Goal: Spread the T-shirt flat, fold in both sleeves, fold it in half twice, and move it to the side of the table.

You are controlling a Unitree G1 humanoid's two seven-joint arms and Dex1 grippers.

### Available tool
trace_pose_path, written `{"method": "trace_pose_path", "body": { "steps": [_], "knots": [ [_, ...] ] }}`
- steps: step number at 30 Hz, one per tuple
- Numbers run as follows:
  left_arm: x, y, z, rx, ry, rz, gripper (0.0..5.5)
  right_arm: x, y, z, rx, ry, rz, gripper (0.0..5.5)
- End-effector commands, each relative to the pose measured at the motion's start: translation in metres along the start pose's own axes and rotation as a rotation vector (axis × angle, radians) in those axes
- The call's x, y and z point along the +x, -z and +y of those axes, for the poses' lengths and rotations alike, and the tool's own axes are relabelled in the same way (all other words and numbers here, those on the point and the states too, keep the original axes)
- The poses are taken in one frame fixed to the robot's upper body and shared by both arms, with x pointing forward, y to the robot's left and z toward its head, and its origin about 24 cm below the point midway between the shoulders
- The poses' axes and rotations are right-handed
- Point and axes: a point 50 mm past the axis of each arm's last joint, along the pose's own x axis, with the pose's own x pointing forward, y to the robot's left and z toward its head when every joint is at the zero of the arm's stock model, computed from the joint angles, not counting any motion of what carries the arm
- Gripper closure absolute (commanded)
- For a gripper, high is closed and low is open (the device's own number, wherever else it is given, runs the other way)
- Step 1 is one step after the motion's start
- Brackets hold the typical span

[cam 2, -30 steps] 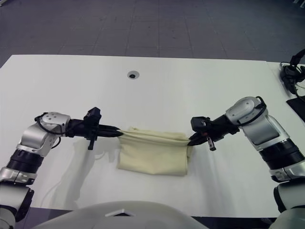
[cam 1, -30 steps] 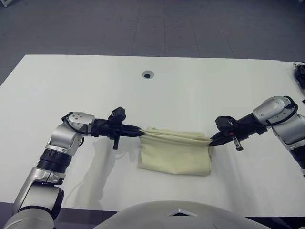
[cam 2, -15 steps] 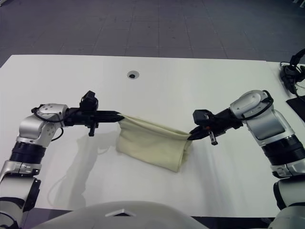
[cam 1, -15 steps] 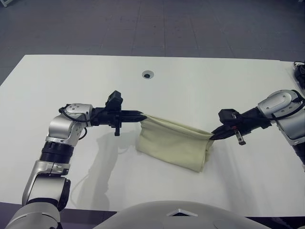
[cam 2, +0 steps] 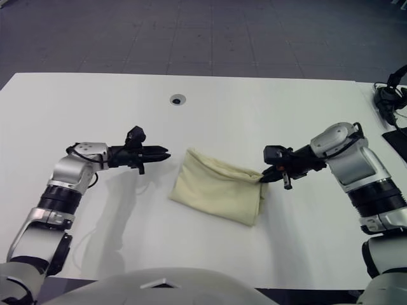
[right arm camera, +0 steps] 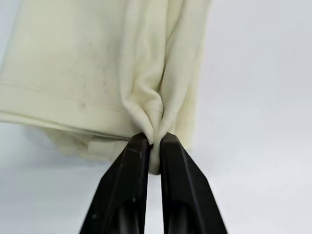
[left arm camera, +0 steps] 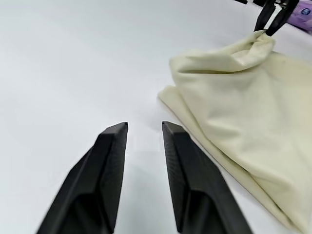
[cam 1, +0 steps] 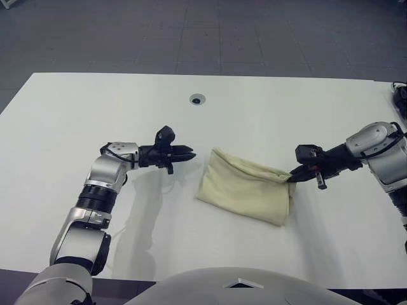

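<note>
T-shirt (cam 1: 245, 194) of soft pale yellow cloth, folded into a small thick packet, lies on the wide white flat-topped table (cam 1: 95, 108). It sits a little to the right of the middle, closer to the near edge than to the far edge. It lies slanted, with its left end turned a bit toward the far edge.

My right pincer (cam 1: 291, 179), black with two thin fingers, is clenched on the packet's far right corner. Its fingers (right arm camera: 129, 190) squeeze a bunch of cloth between their tips, and the cloth is gathered into a little peak there.

My left pincer (left arm camera: 145, 126), also black, is released and holds nothing. Its two fingers (left arm camera: 109, 161) stand apart with bare table between them. It hovers over the table off the packet's left end, near it but not touching. The tips point toward the shirt.

A small round dark hole (cam 1: 198, 99) with a grey ring is set in the table near the middle of the far edge, well apart from the shirt. Some black cables (cam 2: 385, 95) lie at the far right corner. Past the far edge is a grey tiled floor (cam 1: 254, 32).
</note>
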Motion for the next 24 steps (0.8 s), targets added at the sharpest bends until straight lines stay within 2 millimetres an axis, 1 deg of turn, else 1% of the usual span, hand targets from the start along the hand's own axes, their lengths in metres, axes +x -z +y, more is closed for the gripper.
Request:
{"method": "trace_pose_path", "body": {
  "steps": [1, 3, 7, 11, 13, 14, 15, 16, 17, 18, 19, 21, 23, 24],
  "knots": [
    [0.009, -0.002, 0.005, 0.008, -0.135, -0.043, 3.48, 0.016, 0.004, -0.005, 0.062, 0.072, -0.044, 4.38],
    [0.010, -0.008, 0.002, -0.002, -0.156, -0.098, 3.15, 0.018, 0.007, -0.004, 0.090, 0.109, -0.073, 4.07],
    [0.006, -0.015, -0.008, -0.012, -0.183, -0.181, 2.58, 0.015, 0.007, -0.001, 0.118, 0.183, -0.130, 3.53],
    [-0.004, -0.016, -0.018, -0.012, -0.207, -0.228, 1.93, 0.008, 0.002, 0.006, 0.098, 0.223, -0.177, 2.91],
    [-0.008, -0.016, -0.022, -0.005, -0.212, -0.236, 1.62, 0.006, 0.002, 0.009, 0.122, 0.241, -0.196, 2.61],
    [-0.009, -0.016, -0.024, 0.003, -0.216, -0.239, 1.55, 0.005, 0.002, 0.009, 0.136, 0.251, -0.206, 2.55],
    [-0.011, -0.017, -0.026, 0.010, -0.219, -0.243, 1.29, 0.004, 0.001, 0.009, 0.142, 0.265, -0.212, 2.30],
    [-0.012, -0.017, -0.027, 0.010, -0.221, -0.250, 1.20, 0.004, 0.001, 0.009, 0.147, 0.281, -0.219, 2.21],
    [-0.013, -0.018, -0.029, 0.012, -0.223, -0.257, 0.98, 0.003, 0.001, 0.008, 0.144, 0.314, -0.224, 2.00],
    [-0.015, -0.019, -0.030, 0.006, -0.223, -0.267, 0.81, 0.002, 0.000, 0.004, 0.140, 0.371, -0.228, 1.84],
    [-0.016, -0.021, -0.032, 0.003, -0.222, -0.275, 0.73, 0.000, -0.001, 0.001, 0.137, 0.421, -0.238, 1.76],
    [-0.018, -0.023, -0.036, 0.007, -0.214, -0.289, 0.35, -0.004, -0.007, -0.002, 0.112, 0.481, -0.269, 1.40],
    [-0.021, -0.023, -0.044, 0.015, -0.187, -0.297, 0.10, -0.007, -0.013, -0.004, 0.097, 0.522, -0.299, 1.05],
    [-0.021, -0.021, -0.050, 0.037, -0.161, -0.291, 0.10, -0.006, -0.014, -0.005, 0.080, 0.547, -0.296, 0.88]
  ]
}}
